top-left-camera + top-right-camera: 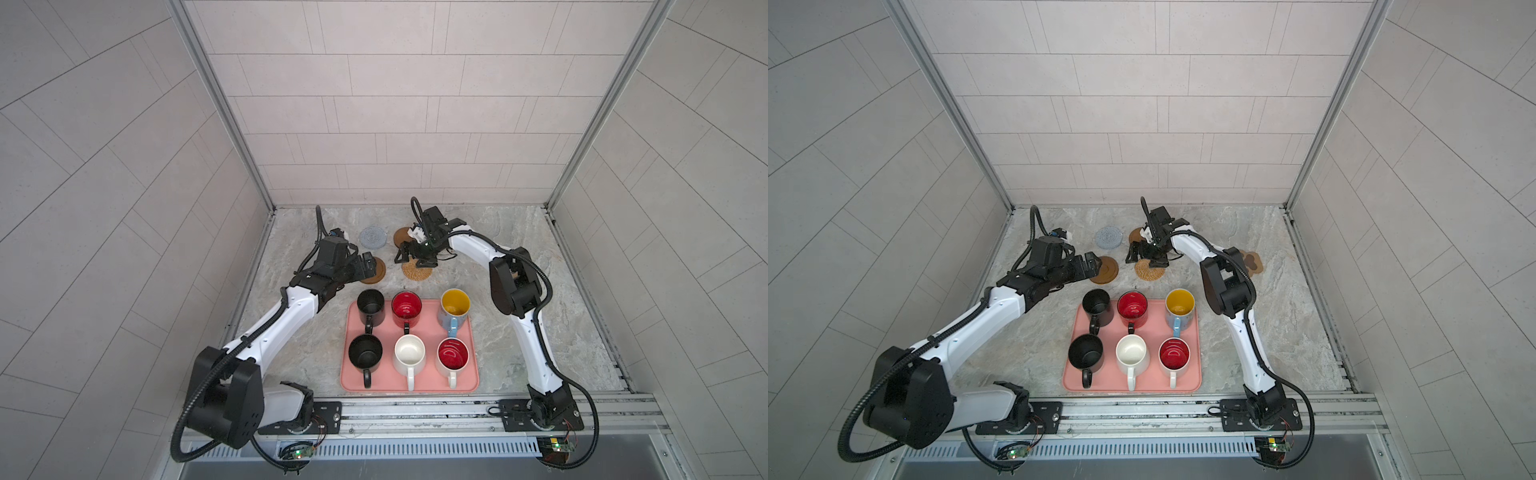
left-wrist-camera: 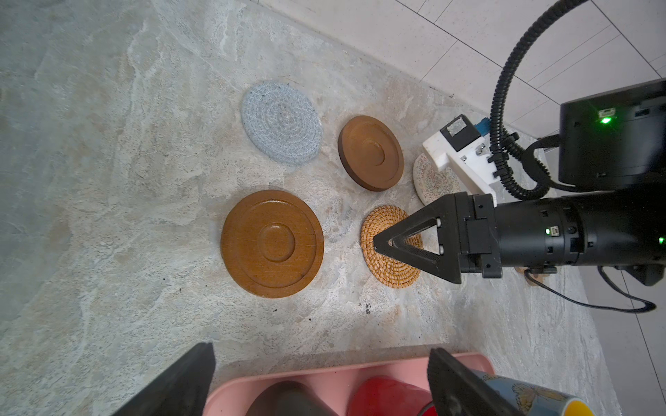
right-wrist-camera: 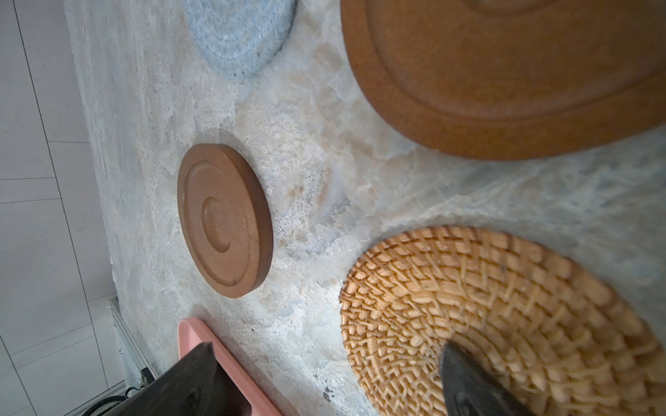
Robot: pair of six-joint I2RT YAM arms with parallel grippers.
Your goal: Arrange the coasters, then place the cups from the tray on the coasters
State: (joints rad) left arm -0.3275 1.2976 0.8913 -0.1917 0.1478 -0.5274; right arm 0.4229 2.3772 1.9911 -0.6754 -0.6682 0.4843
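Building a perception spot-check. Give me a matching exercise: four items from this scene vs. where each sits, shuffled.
1. rattan coaster
2. grey-blue woven coaster
3. white mug
4. blue mug, yellow inside

A. tray, near row, middle
B. table, back row, left end
C. below the right end effector
D. tray, far row, right end

Pairs: 1-C, 2-B, 3-A, 4-D

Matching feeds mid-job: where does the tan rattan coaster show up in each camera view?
Top view: rattan coaster just beyond the tray, under the right gripper.
Top view: same spot, beyond the tray.
Left wrist: it lies between the brown disc and the right gripper.
Right wrist: it fills the foreground, close up.
Shared landmark: the pink tray's rim.
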